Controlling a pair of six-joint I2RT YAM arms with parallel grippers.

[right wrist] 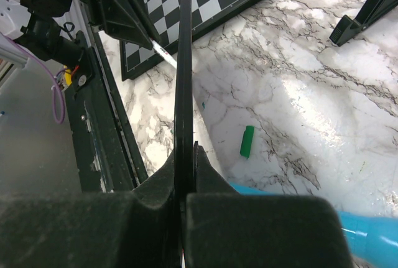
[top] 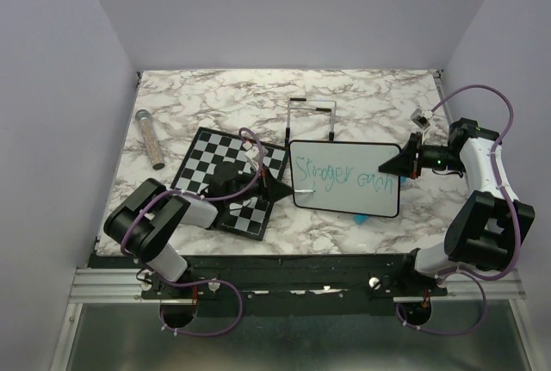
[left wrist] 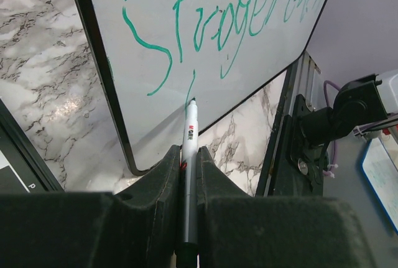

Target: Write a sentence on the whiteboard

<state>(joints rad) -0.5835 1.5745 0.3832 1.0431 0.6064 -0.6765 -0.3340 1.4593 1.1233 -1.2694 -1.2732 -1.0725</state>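
Top external view: a marbled table (top: 370, 95) with both arms reaching in from its near edge.
Far left: a speckled grey tube (top: 150, 139) lies on the table, apart from everything else.
Chessboard (top: 225, 177): lies flat, turned at an angle, under the left arm.
Left gripper (top: 287, 190): fingers pressed together on a marker (top: 303, 191), at the whiteboard's left edge.
Left wrist view: the marker (left wrist: 191, 128) is white-barrelled and is pinched low between the pads; its tip meets the board at the foot of a short teal stroke.
Whiteboard (top: 344, 203): right of the chessboard, near the middle of the table, long side running left to right. A small teal object (top: 360, 218) shows at its near edge.
Sentence (top: 340, 177): one line of teal-green lettering across the upper half of the board. The first word reads roughly "Stroger" (left wrist: 205, 28); the second, roughly "each".
Wire stand (top: 312, 117): upright just behind the board.
Right gripper (top: 408, 163): clamped on the board's right edge.
Right wrist view: the board (right wrist: 184, 63) shows edge-on as a thin dark line between the closed fingers (right wrist: 155, 187). A green cap (right wrist: 247, 141) lies on the marble to one side.
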